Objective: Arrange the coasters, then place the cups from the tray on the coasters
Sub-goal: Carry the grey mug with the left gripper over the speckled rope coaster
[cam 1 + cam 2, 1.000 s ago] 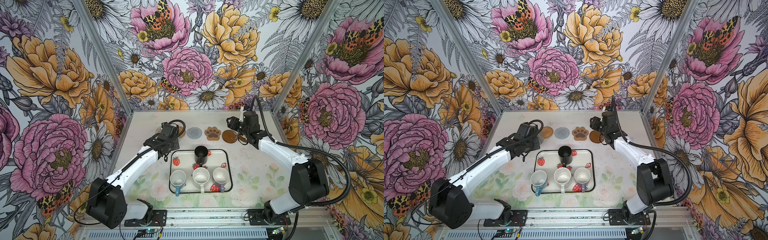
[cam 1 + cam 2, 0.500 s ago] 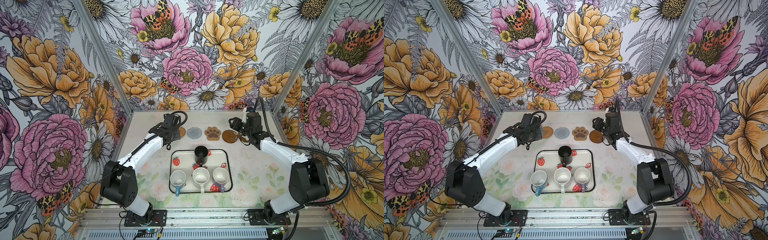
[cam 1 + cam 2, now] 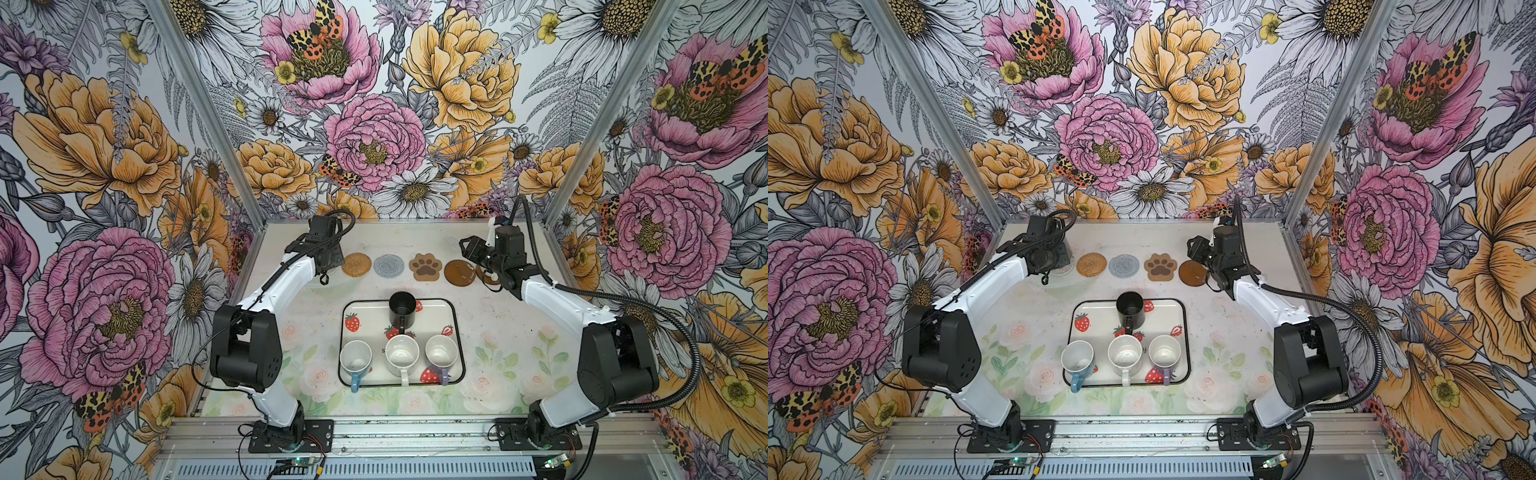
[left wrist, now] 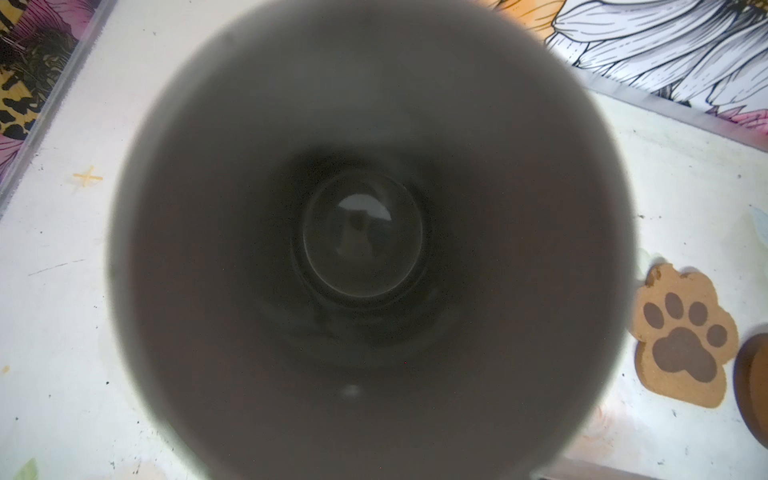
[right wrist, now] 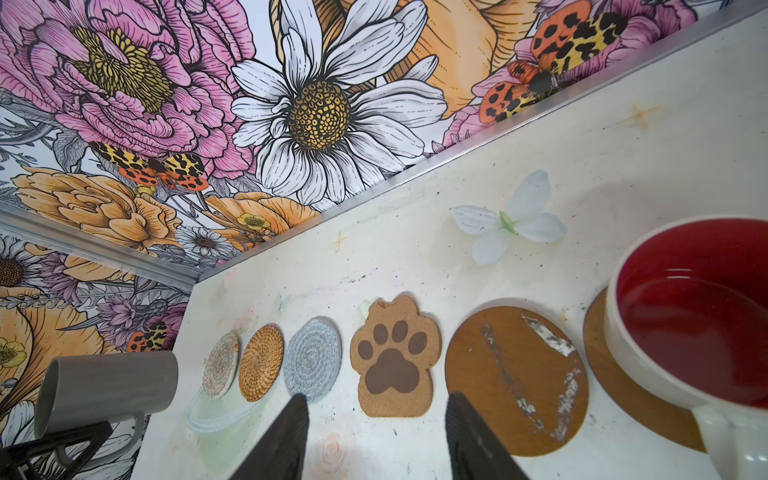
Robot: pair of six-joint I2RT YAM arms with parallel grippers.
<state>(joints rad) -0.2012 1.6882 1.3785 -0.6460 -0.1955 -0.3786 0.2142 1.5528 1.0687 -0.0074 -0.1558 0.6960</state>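
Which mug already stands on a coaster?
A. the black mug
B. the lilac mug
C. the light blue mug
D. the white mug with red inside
D: in the right wrist view the white mug with red inside sits on a plain brown disc at the end of the coaster row, while the black mug, the light blue mug and the lilac mug stand on the tray.
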